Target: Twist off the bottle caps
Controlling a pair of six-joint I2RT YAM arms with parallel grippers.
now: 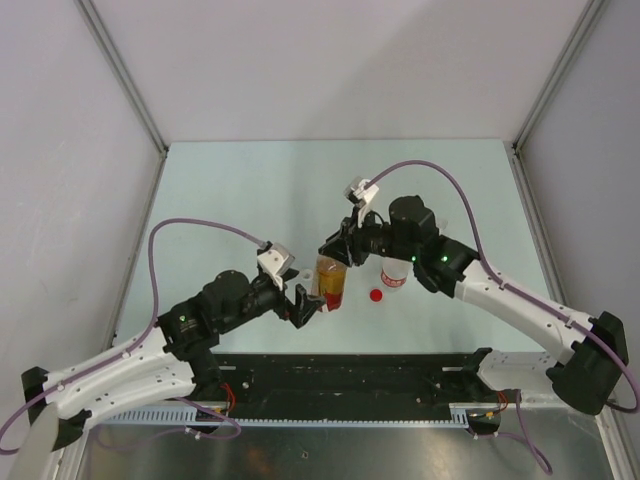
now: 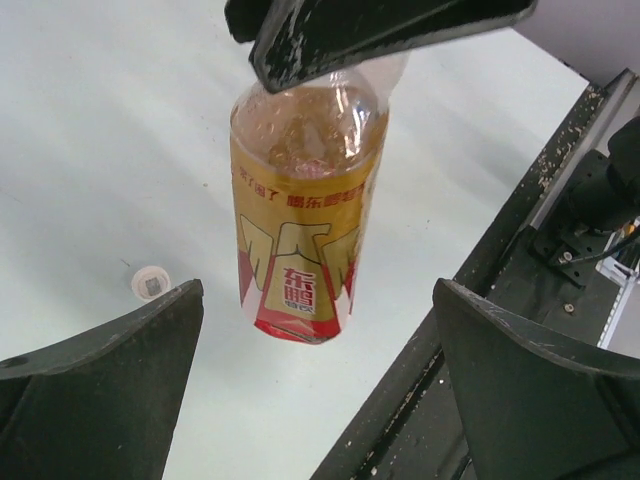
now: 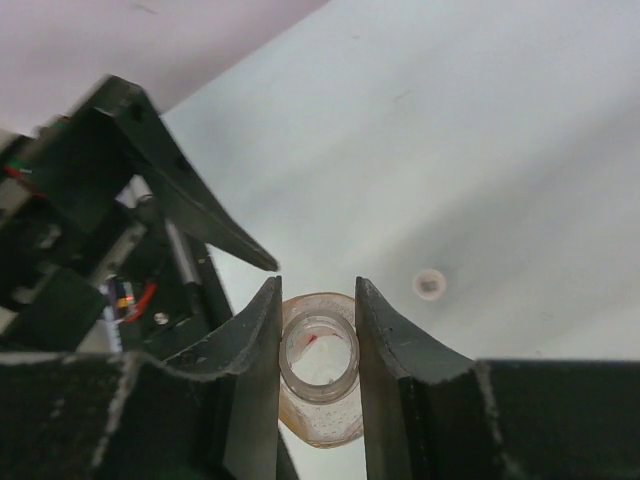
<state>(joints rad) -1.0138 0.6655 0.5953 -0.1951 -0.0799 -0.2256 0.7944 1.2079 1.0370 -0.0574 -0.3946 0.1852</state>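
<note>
1. 2 caps lie loose on the desk (image 1: 250, 190): a red cap (image 1: 376, 295) just right of the amber bottle (image 2: 300, 230), and a white cap (image 2: 150, 283) on its left.
2. Right fingers (image 3: 257, 340): pinched shut on the amber bottle's neck, 1 on each side, gripping from the side.
3. Left fingers (image 2: 120, 380): spread fully wide and holding nothing.
4. Key relation: the amber bottle lies straight ahead of the left fingers, between their 2 lines of reach but clear of both. It touches neither.
5. Long axis: upright, mouth up into the right fingers and base down toward the desk. That axis runs crosswise to the left fingers' closing direction, so we judge a close would squeeze across the body's width.
6. The right wrist view looks down into an open mouth, so no cap sits on this bottle.
7. The base hangs well above the desk.
8. A labelled bottle (image 1: 394, 272) stands just right of the red cap, under the right arm's wrist. Whether it carries a cap is too small to tell.
9. Judgement: the right arm is nearer that labelled bottle. The left fingers are nearer only to the amber bottle's body.
</note>
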